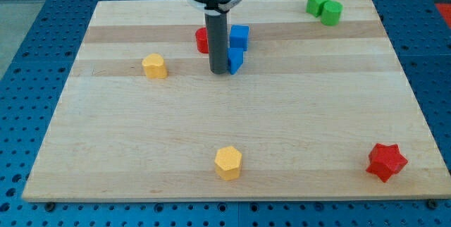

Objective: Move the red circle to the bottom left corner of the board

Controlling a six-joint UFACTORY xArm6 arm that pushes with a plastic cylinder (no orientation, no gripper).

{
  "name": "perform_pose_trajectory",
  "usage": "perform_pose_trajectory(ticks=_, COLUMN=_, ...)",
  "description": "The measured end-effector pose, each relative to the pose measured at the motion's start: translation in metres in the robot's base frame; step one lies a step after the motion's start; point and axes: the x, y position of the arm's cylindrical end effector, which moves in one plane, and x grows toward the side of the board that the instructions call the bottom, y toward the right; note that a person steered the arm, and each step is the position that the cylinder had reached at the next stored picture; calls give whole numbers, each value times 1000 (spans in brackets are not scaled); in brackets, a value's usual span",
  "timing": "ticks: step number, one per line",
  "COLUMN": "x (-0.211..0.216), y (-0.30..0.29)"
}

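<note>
The red circle lies at the board's upper middle, partly hidden behind my dark rod. My tip rests on the board just to the right of and below the red circle. A blue block sits right of the rod, and a second blue block touches the rod's right side near the tip. The bottom left corner of the wooden board is far from the red circle.
A yellow block lies left of the tip. A yellow hexagon-like block sits at the bottom middle. A red star is at the bottom right. Two green blocks sit at the top right.
</note>
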Motion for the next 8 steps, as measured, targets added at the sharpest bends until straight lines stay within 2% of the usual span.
perform_pose_trajectory(ticks=1, x=-21, y=1)
perform_pose_trajectory(ticks=2, x=-63, y=8)
perform_pose_trajectory(ticks=3, x=-69, y=3)
perform_pose_trajectory(ticks=7, x=-79, y=-120)
perform_pose_trajectory(ticks=8, x=-86, y=-136)
